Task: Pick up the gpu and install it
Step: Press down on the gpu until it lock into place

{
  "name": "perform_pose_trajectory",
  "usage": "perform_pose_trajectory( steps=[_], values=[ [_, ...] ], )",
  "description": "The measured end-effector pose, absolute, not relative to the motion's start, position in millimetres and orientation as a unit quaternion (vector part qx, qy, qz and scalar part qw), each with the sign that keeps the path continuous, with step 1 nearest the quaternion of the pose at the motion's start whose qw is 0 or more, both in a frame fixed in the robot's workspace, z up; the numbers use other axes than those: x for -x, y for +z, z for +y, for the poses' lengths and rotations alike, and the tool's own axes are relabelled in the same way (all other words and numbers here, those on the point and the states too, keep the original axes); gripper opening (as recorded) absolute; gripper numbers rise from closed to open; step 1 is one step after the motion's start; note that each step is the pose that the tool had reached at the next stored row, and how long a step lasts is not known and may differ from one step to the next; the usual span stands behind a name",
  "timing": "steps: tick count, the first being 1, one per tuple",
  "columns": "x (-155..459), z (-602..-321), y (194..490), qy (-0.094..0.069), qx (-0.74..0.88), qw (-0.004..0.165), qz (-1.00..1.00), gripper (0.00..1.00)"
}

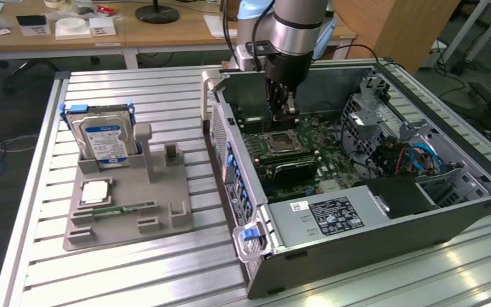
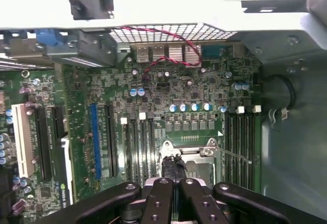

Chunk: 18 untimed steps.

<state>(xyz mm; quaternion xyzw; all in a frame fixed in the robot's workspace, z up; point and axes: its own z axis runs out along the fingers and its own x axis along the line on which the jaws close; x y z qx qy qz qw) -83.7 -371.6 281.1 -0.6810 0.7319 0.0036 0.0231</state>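
1. The gripper [image 1: 281,112] [image 2: 174,169] hangs inside the open computer case [image 1: 450,211], low over the motherboard [image 1: 318,157] [image 2: 168,81]. Its two fingers are pressed together, and I see no card between them.
2. Directly under the fingertips, in the wrist view, is the CPU socket [image 2: 196,157] with its metal frame. In the exterior view the same socket [image 1: 280,139] lies just in front of the gripper.
3. The gpu [image 1: 293,169] [image 2: 64,193] is inside the case, apart from the gripper. In the exterior view its dark face lies over the motherboard just beyond the socket, towards the power supply [image 1: 331,214]. In the wrist view its green edge stands beside the expansion slots, near a long blue slot [image 2: 94,140]. I cannot tell if it is fully seated.
4. A red and black wire [image 2: 163,55] runs across the far edge of the motherboard.
5. The case lies on its side on the bench [image 1: 143,89].
6. On the exterior view's left, well apart from the case, a grey holder [image 1: 126,224] carries an upright hard drive [image 1: 105,137] with a blue label and a flat RAM stick [image 1: 122,209].
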Motion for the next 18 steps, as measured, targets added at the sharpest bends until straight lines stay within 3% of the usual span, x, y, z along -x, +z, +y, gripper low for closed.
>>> perform_pose_trajectory(
  steps=[18],
  values=[
    [84,-404,286,0.004,0.681,0.023,0.732,0.11]
  ],
)
